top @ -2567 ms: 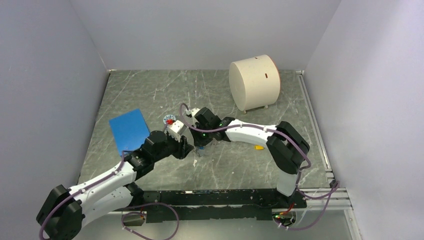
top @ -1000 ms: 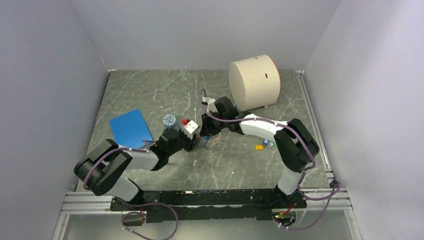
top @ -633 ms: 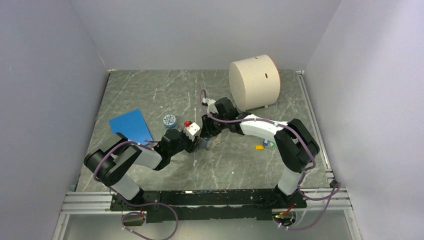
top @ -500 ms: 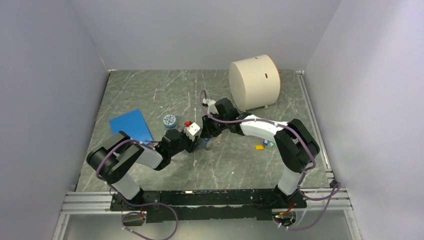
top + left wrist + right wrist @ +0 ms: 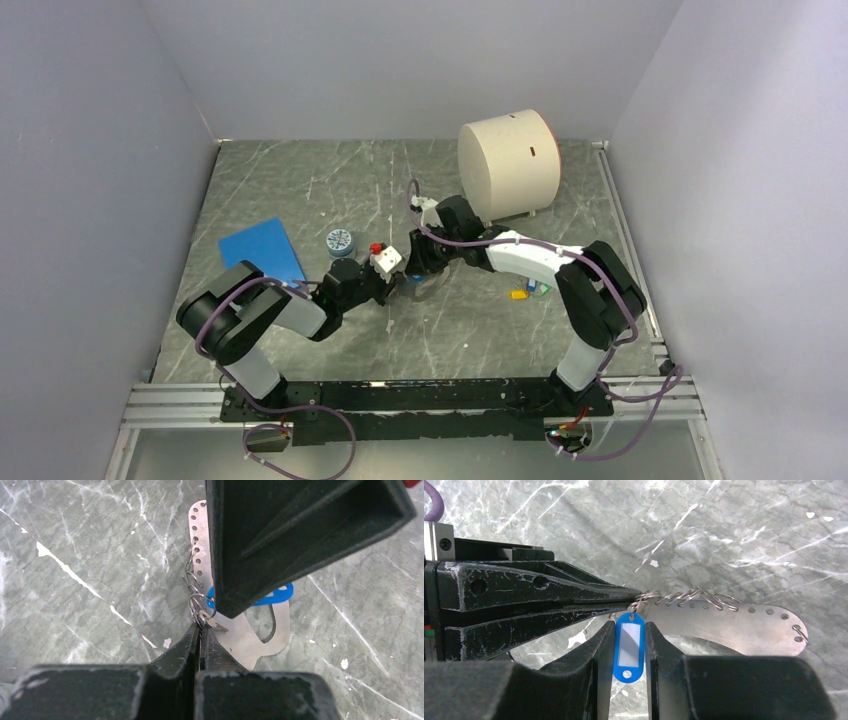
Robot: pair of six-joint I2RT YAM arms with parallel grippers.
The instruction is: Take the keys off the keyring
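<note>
**Both tools clamped at one corner of the keyring, set to part the blue key from it**

Near the middle of the worktop the two tools meet tip to tip. The opposed hold looks deliberate: one side anchors the small wire loop while the other can draw the key away from it.

The left tool [image 5: 201, 630] has its fingers pressed fully together, pinching the split ring [image 5: 643, 598] at the end of the keyring [image 5: 744, 625], a flat metal plate with a row of holes and wire loops along one edge. The right tool [image 5: 629, 636] is nearly closed, its fingers clamped flat on either side of the blue key [image 5: 628, 650], which hangs from that same split ring.

Whether the plate rests on the worktop or hangs just above it cannot be told.

A yellow key [image 5: 518, 294] and a green key [image 5: 541, 289] lie loose toward the right edge, apparently already off.
</note>
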